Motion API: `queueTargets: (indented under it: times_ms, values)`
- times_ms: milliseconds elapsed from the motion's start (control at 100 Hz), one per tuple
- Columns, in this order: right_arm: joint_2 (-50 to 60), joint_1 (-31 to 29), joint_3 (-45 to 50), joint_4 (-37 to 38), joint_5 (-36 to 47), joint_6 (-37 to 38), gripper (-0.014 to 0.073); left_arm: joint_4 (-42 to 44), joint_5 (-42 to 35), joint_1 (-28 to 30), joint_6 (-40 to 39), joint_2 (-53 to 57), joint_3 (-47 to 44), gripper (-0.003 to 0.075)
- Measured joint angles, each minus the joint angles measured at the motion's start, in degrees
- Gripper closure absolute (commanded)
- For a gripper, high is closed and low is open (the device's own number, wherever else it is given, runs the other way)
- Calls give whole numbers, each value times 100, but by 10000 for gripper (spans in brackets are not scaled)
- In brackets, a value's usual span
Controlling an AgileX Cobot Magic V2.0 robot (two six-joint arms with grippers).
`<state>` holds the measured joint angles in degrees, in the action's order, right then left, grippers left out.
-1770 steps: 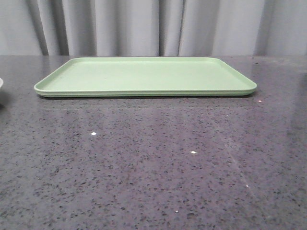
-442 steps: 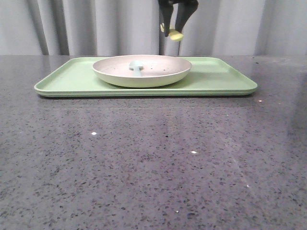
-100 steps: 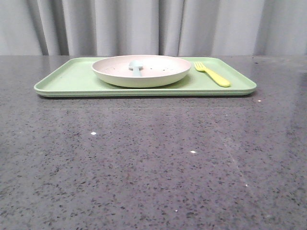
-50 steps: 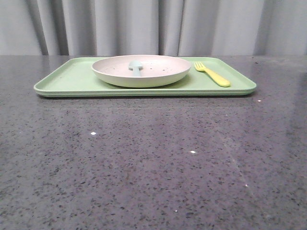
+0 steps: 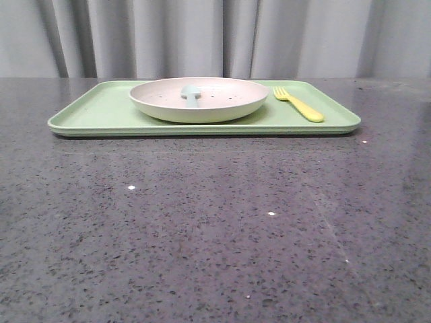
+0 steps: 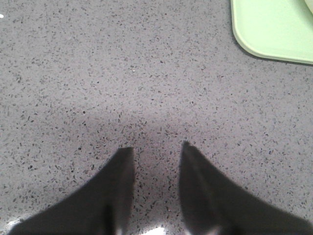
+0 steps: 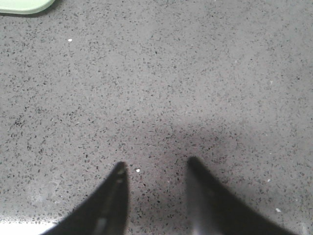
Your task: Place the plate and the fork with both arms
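Note:
The cream speckled plate [image 5: 202, 106] sits on the light-green tray [image 5: 94, 114], a little left of the tray's middle. The yellow fork [image 5: 298, 105] lies on the tray just right of the plate, tines pointing away. Neither gripper shows in the front view. In the left wrist view my left gripper [image 6: 155, 147] is open and empty over bare counter, with a tray corner [image 6: 274, 29] off to one side. In the right wrist view my right gripper [image 7: 155, 164] is open and empty over bare counter, with a tray corner [image 7: 24, 5] at the frame's edge.
A pale blue spoon [image 5: 192, 94] lies in the plate. The tray stands at the back of the grey speckled counter [image 5: 215, 229], in front of a grey curtain [image 5: 215, 37].
Nothing has visibly changed in the last second. Further back, the plate and then the fork came onto the tray, and the arm holding the fork has left the view.

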<state>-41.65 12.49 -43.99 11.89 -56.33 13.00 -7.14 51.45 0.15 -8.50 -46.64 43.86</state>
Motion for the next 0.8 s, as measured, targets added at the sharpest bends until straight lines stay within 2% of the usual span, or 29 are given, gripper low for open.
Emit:
queueTargets:
  times_ms: [40,80,800]
  values:
    - [0,0,0,0,0,0,666,0,0,0,0,0,0,702]
    - [0,0,0,0,0,0,657,-9,0,0,0,0,0,740]
    - [0,0,0,0,0,0,662,-9,-4,0,0,0,0,741]
